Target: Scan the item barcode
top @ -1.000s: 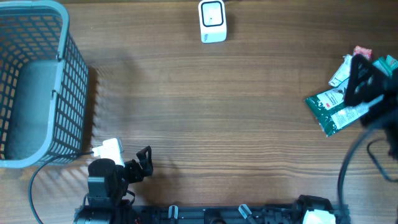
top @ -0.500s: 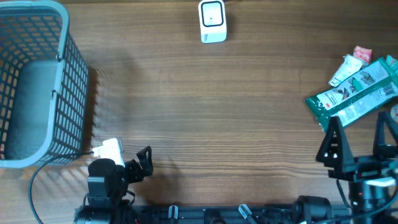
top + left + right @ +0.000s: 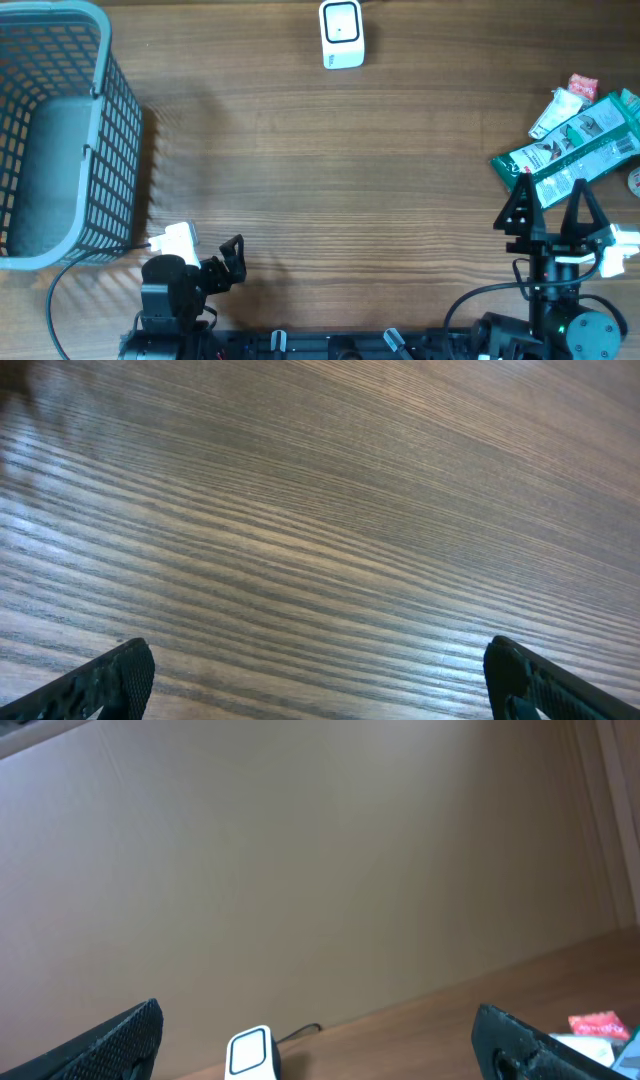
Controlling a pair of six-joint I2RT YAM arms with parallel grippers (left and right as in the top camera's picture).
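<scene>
Several packaged items lie heaped at the table's right edge, the largest a long green-and-white pouch [image 3: 565,166] lying on a slant, with a small white tube [image 3: 553,112] and a red-and-white sachet [image 3: 583,86] just beyond it. None is held, and which one carries the barcode to be read cannot be told from overhead; the print is too small. The right gripper [image 3: 549,215] sits just on the near side of the pouch, its fingers spread wide with nothing between them, and its wrist camera looks level across the table toward the back wall, so it seems raised and tilted up rather than aimed down at the heap. The white scanner [image 3: 342,34] stands at the far edge of the wooden table [image 3: 330,170], well apart from the items, probably placed so that a lifted package can be turned to face it. The left gripper [image 3: 228,262] rests at the near left, fingers likewise apart and bare, looking down on plain wood. A grey mesh basket [image 3: 110,140] waits at the far left, likely for scanned goods.
</scene>
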